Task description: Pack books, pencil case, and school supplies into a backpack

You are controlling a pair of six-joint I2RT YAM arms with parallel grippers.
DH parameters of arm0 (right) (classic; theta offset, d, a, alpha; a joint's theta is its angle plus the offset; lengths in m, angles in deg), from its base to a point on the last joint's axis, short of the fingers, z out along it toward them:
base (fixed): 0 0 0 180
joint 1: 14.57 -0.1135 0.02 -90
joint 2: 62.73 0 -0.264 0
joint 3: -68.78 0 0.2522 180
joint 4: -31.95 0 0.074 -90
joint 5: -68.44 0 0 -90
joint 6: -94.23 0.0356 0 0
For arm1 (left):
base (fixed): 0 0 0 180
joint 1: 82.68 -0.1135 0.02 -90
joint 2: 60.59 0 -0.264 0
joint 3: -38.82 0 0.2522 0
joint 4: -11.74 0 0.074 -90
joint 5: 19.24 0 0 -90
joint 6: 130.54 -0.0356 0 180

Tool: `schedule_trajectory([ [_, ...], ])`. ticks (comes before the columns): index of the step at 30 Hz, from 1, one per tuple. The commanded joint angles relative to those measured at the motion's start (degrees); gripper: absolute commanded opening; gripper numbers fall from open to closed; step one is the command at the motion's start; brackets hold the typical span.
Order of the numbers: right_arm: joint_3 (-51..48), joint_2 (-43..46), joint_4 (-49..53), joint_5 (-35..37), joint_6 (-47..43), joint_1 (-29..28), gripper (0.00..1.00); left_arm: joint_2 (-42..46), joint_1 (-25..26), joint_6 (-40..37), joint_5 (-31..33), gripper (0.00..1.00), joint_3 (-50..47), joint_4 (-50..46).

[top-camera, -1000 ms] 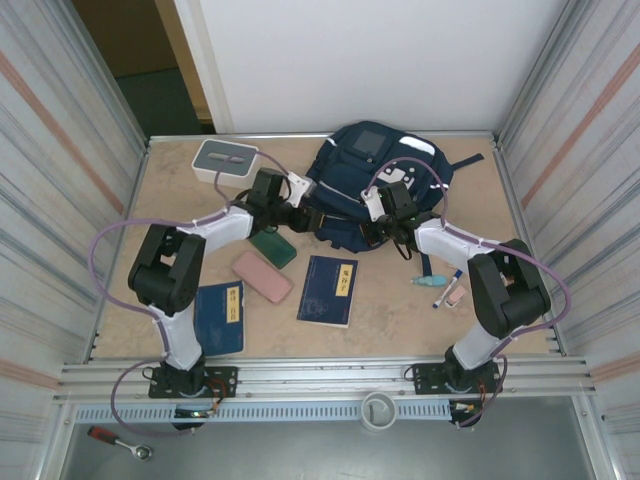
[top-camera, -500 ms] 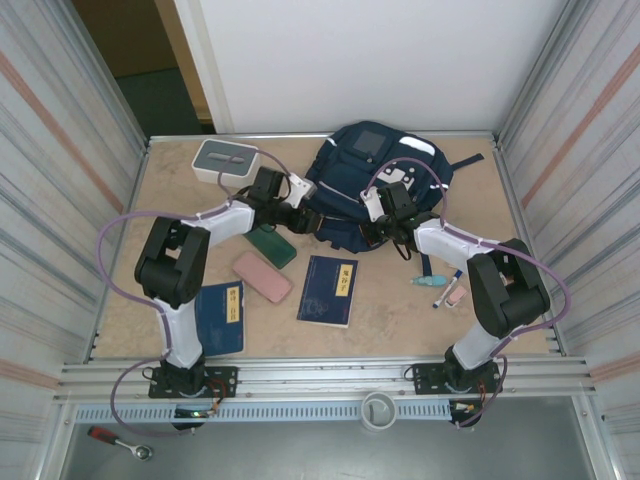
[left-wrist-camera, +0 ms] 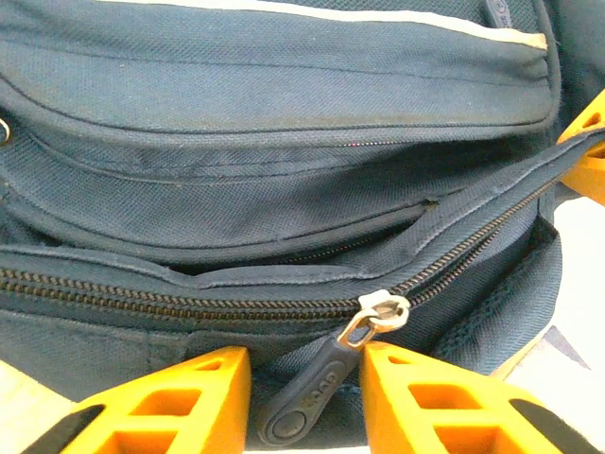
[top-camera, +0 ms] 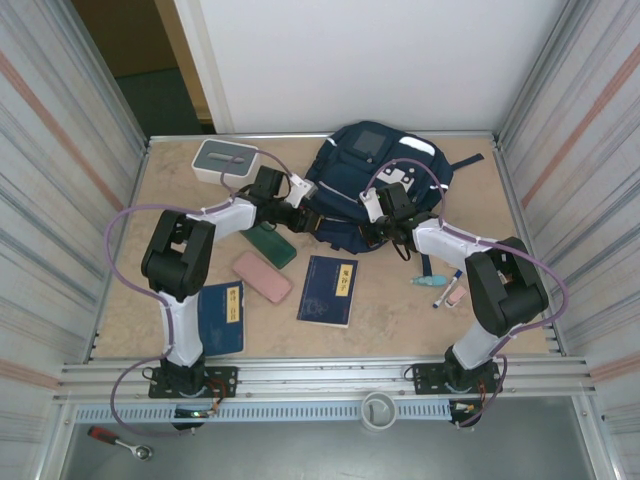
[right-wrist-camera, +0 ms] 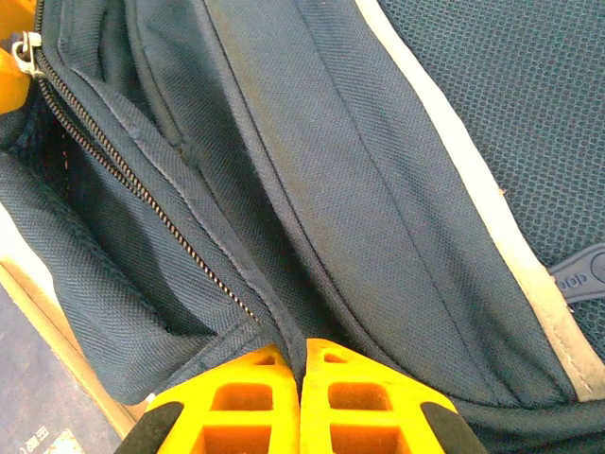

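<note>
The navy backpack (top-camera: 370, 165) lies at the back of the table, its main zip partly undone. My left gripper (top-camera: 312, 222) is at its near left side. In the left wrist view the orange jaws (left-wrist-camera: 304, 364) stand apart, with the dark rubber zipper pull (left-wrist-camera: 307, 402) hanging loose between them below the metal slider (left-wrist-camera: 383, 310). My right gripper (top-camera: 372, 232) is shut on a fold of backpack fabric (right-wrist-camera: 378, 189) beside the zip, fingers together (right-wrist-camera: 301, 355). Two navy books (top-camera: 329, 289) (top-camera: 221, 316) lie flat in front. A pink pencil case (top-camera: 262, 276) lies between them.
A dark green case (top-camera: 272, 246) sits under my left forearm. A teal marker (top-camera: 428, 281) and a pink-and-white stick (top-camera: 455, 294) lie at the right beside a blue pen. A white box with grey top (top-camera: 226, 161) stands back left. Metal walls close in both sides.
My left arm has drawn back a little, its elbow swinging inward. The right arm holds still on the fabric.
</note>
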Motion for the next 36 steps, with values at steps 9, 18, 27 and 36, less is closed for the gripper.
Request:
schedule_trajectory([
  [9, 3.39, 0.58, 2.76, 4.39, 0.77, 0.04, 0.00, 3.09, 0.00, -2.65, 7.09, 0.00, -2.67, -0.43],
  [18, 2.03, 2.88, 5.06, 9.85, -2.94, 2.65, 0.00, 7.75, 0.00, -0.30, 17.66, 0.00, -4.96, 0.98],
  [27, 3.90, 6.15, 3.75, -7.36, -1.24, 2.13, 0.33, 11.70, 3.85, 3.43, 8.14, 0.00, -6.87, 4.47],
  [36, 7.74, -0.18, 0.31, -12.26, -4.15, -2.47, 0.57, 13.86, 6.24, 5.41, 2.60, 0.00, -6.41, 5.36],
])
